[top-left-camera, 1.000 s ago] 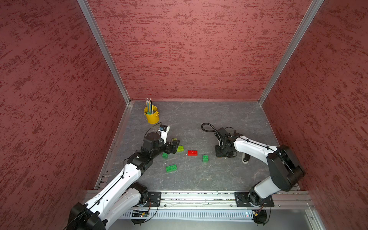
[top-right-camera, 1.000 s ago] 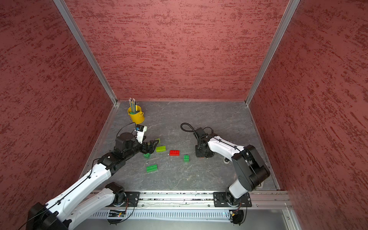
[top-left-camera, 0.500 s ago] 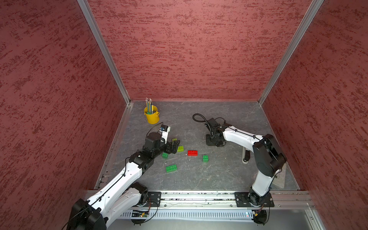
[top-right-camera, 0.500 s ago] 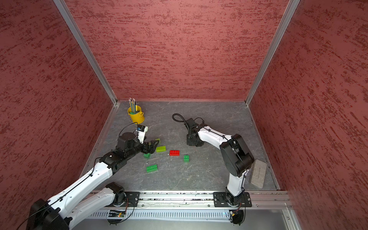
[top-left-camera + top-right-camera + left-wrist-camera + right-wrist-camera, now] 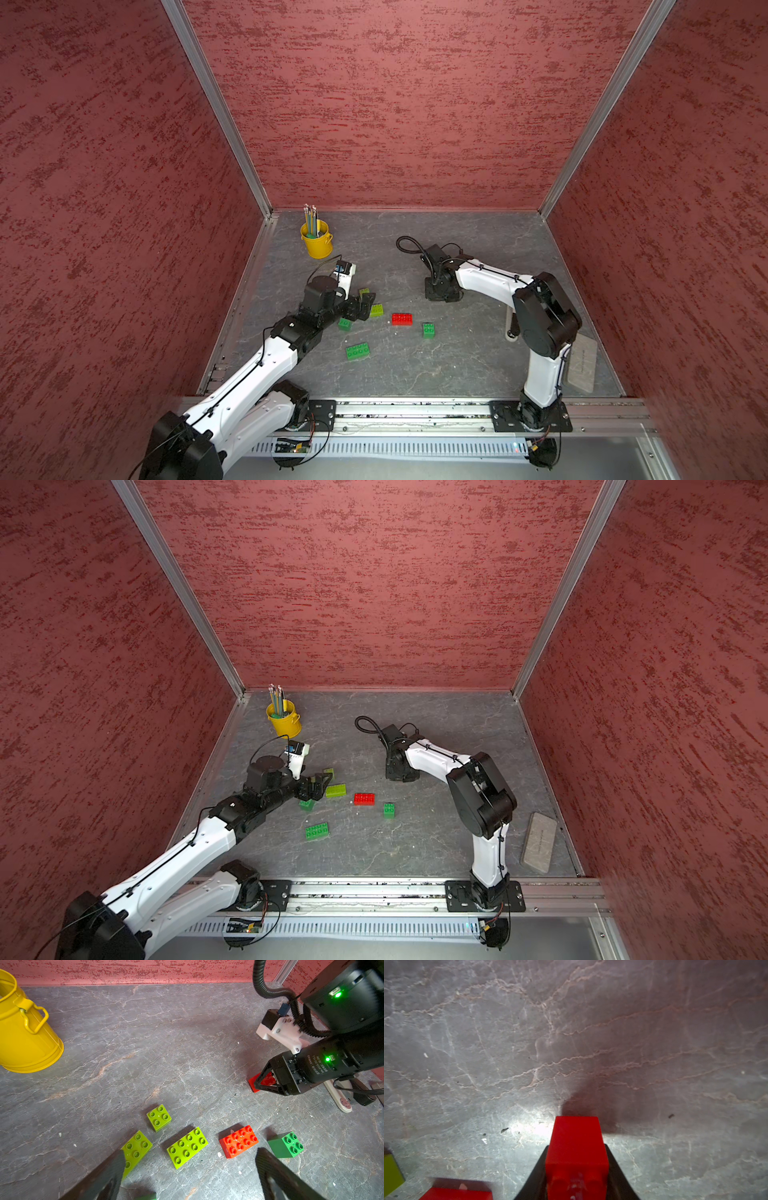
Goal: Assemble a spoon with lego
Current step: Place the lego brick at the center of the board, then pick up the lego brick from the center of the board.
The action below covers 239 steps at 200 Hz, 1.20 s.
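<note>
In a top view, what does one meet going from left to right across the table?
yellow bucket → lime oblong brick → red oblong brick → dark green square brick → grey block

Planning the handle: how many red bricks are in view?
2. The loose red brick lies on the table; the held red brick is in the right end effector. Others may hide.

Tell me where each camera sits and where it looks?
Top views: high in front, looking down on the table, left arm, right arm, yellow bucket.
Left wrist: on left arm, past open left gripper toward a lime oblong brick and right gripper.
Right wrist: on right arm, facing table; right gripper clamps a red brick.
Shared: both wrist views show that brick.
</note>
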Available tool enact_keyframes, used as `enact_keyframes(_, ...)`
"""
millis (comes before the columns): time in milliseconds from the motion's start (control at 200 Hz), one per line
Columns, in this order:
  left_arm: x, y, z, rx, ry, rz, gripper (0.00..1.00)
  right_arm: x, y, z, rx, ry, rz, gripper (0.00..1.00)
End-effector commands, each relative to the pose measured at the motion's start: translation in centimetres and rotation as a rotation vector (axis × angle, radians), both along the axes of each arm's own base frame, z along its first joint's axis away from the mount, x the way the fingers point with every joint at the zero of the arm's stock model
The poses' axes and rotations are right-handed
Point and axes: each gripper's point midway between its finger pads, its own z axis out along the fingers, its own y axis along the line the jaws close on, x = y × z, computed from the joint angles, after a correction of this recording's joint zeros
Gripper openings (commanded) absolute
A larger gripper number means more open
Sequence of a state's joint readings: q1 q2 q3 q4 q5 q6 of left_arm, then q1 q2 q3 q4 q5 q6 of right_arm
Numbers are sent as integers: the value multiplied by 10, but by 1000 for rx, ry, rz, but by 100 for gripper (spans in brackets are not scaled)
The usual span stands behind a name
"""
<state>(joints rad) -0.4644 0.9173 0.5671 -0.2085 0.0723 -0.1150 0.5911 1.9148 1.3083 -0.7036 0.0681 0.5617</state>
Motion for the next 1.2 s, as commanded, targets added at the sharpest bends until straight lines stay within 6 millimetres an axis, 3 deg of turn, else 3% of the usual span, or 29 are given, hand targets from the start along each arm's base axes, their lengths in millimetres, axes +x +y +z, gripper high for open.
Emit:
enact_keyframes(0, 4, -2, 11, -1, -41, -7, 100, 2, -1, 1, -31, -8, -19, 32)
enact_keyframes(130, 2, -1, 10, 0, -36, -3, 100, 2, 0, 2, -33, -7, -17, 40)
enact_keyframes(190, 2, -1, 10, 2, -35, -4, 100, 3, 3, 5, -20, -14, -17, 49)
enact_keyframes(366, 0, 1, 11, 6, -39, 0, 100, 3, 6, 15, -16, -21, -16, 55)
enact_keyframes(451, 0, 2, 13, 3, -40, 3, 100, -1, 5, 30, -28, -42, -17, 56)
enact_keyframes(586, -5, -3, 14, -25, -33, -20, 100, -20, 7, 55, -18, -55, -22, 57)
enact_keyframes(731, -11, -8, 17, -53, -44, -48, 100, -54, 17, 62, 18, -33, -9, 56)
enact_keyframes(957, -17, -13, 17, -44, -58, -59, 99, -104, 37, 48, 75, 45, 32, 56)
enact_keyframes(1192, -20, -15, 14, -27, -56, -60, 100, -114, 38, 33, 76, 84, 27, 55)
